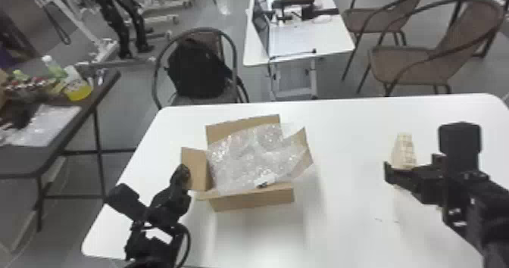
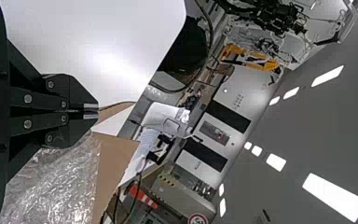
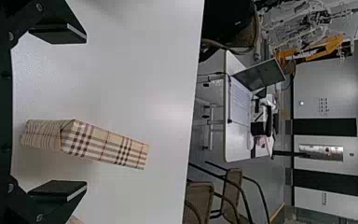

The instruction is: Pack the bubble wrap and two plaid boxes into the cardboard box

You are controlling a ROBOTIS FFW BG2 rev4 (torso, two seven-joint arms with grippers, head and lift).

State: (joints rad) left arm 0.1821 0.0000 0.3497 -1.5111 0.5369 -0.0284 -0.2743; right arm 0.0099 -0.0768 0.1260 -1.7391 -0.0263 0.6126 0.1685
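Note:
The open cardboard box stands left of the table's middle, with bubble wrap bulging over its opening. At its left flap is my left gripper. The left wrist view has the left gripper shut, the bubble wrap and a cardboard flap beside it; whether it touches the cardboard is unclear. My right gripper is at the near end of a plaid box. Seen from its wrist, the right gripper is open, the plaid box between its fingers. A beige piece shows beside one finger.
The white table has bare surface between the cardboard box and the plaid box. Beyond its far edge stand a chair with a black backpack and a smaller white table. A dark side table with bottles is at the left.

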